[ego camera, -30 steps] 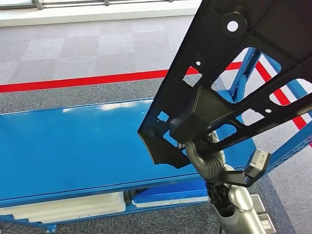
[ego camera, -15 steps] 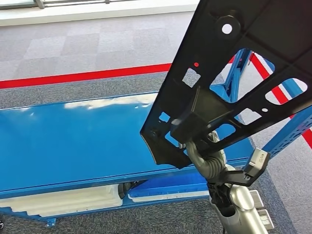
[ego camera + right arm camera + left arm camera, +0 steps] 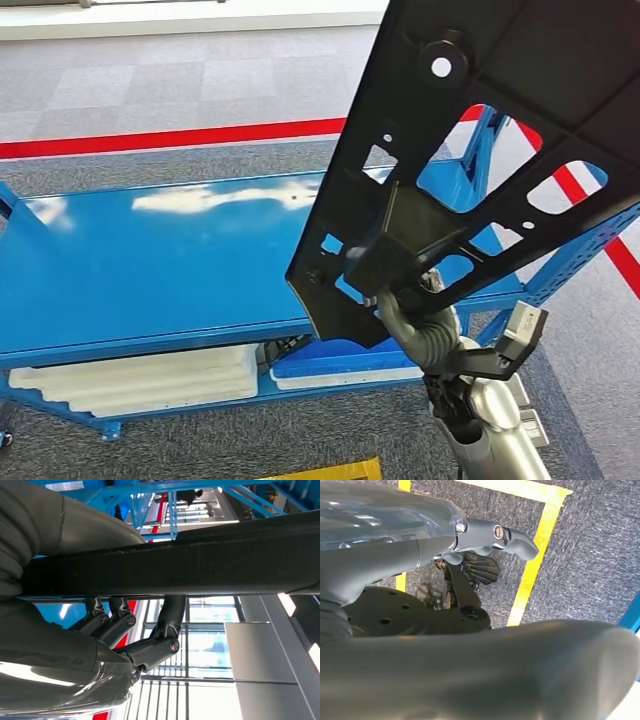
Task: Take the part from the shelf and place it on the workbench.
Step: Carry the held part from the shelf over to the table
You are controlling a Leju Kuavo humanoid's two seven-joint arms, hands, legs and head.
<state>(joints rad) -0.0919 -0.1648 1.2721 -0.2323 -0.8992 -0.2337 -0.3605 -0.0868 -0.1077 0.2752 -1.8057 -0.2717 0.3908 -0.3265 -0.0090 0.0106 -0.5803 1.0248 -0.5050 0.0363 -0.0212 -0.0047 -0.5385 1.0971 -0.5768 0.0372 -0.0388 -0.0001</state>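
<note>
In the head view a large black moulded part (image 3: 483, 60) with several cutouts fills the upper right, tilted, hanging over the right end of the blue workbench (image 3: 151, 270). My right hand (image 3: 419, 325) grips it from beneath at its lower middle. In the right wrist view the dark fingers (image 3: 124, 625) curl up against the part's black edge (image 3: 211, 565). My left hand (image 3: 444, 545) hangs over the carpet, fingers apart, holding nothing.
White foam slabs (image 3: 151, 380) lie on the shelf under the bench top. A blue frame upright (image 3: 483, 140) and a perforated blue rail (image 3: 596, 250) stand at the right behind the part. A red line (image 3: 173, 137) crosses the carpet beyond the bench; yellow tape (image 3: 533, 565) marks the floor near me.
The whole picture has shifted, so the camera has moved: the bench's left end and more of its lower shelf have come into sight. The part stays in my right hand.
</note>
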